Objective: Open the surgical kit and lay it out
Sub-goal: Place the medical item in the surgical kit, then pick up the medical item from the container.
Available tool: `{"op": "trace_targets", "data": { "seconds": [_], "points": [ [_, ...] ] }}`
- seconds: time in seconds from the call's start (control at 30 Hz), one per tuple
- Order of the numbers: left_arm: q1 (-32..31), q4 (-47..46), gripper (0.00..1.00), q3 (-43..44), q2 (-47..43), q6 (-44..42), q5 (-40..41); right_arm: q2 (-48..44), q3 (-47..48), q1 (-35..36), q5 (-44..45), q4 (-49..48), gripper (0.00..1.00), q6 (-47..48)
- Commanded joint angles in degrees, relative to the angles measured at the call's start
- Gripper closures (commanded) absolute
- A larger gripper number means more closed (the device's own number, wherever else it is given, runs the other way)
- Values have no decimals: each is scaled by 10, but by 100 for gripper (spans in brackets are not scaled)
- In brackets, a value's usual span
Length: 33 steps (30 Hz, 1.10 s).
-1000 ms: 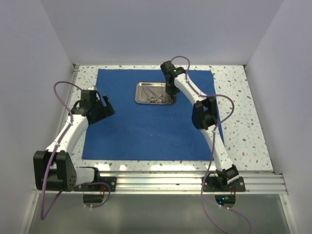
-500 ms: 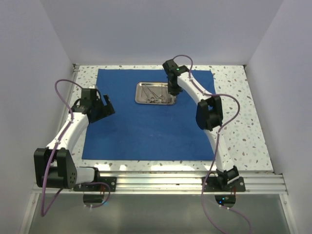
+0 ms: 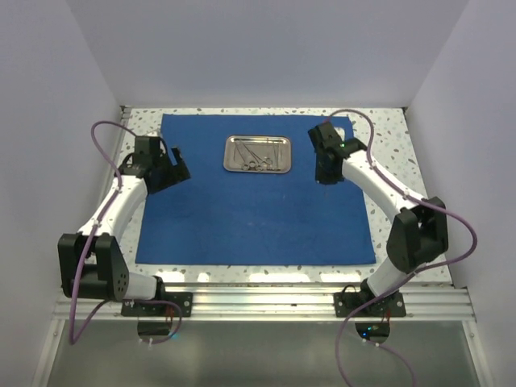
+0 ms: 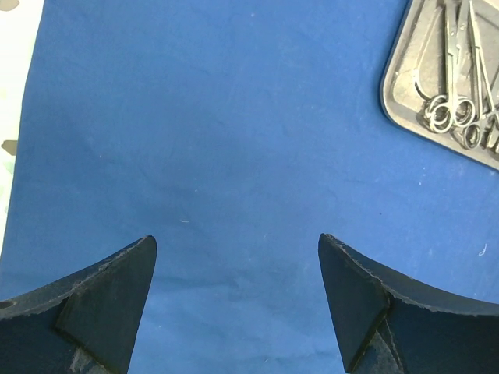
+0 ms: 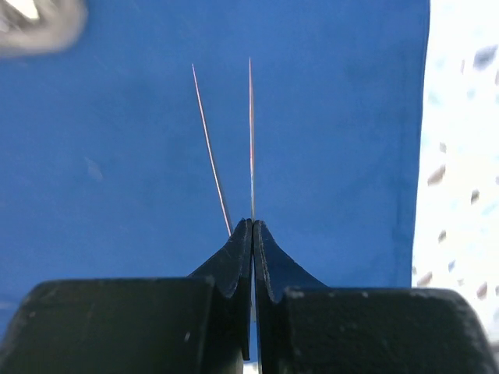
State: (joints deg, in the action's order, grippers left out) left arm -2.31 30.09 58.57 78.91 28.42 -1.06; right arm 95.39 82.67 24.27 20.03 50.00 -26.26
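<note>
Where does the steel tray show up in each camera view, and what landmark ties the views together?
Top external: steel tray at far centre of the blue cloth.
Left wrist: steel tray in the top right corner, cut by the edge.
Right wrist: blurred grey patch, top left corner, probably the steel tray.
Shared landmark: the blue cloth under it.

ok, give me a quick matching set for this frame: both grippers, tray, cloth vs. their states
1 left gripper
2 right gripper
3 tray
4 cloth

A spread flat on the table
B shut on tweezers
C open, empty
D on the cloth, instruments inside

Pairs: 1-C, 2-B, 3-D, 4-A
</note>
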Motion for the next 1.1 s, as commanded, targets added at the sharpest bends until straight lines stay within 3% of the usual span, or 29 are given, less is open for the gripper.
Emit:
{"op": "trace_targets", "data": {
  "seconds": [0.0, 0.17, 0.2, 0.27, 0.3, 0.4, 0.57, 0.8, 0.93, 1.07],
  "points": [
    [0, -6, 11, 16, 10, 7, -5, -20, -112, 2, -9, -24, 100, -40],
    [0, -7, 11, 25, 21, 8, -11, -41, -196, 2, -38, -45, 100, -52],
    [0, -6, 11, 28, 23, 8, -11, -38, -199, 2, -36, -42, 86, -55],
    [0, -2, 11, 31, 23, 7, -11, -34, -194, 2, -28, -28, 69, -56],
    [0, -1, 11, 31, 23, 6, -10, -34, -190, 2, -18, -22, 53, -57],
    [0, 1, 11, 24, 16, 5, -8, -42, -166, 2, -9, 0, 23, -60],
    [0, 1, 12, 13, 3, 6, -8, -50, -91, 2, -16, 21, 21, -54],
    [0, 6, 12, 8, -10, 5, -12, 29, 57, 2, -30, 44, 23, -34],
    [0, 27, 12, 25, -15, -1, -2, 55, 59, 2, -73, -16, 24, -22],
    [1, 27, 12, 16, -26, -1, 9, 118, 140, 2, -133, -41, 27, -3]
  ]
}}
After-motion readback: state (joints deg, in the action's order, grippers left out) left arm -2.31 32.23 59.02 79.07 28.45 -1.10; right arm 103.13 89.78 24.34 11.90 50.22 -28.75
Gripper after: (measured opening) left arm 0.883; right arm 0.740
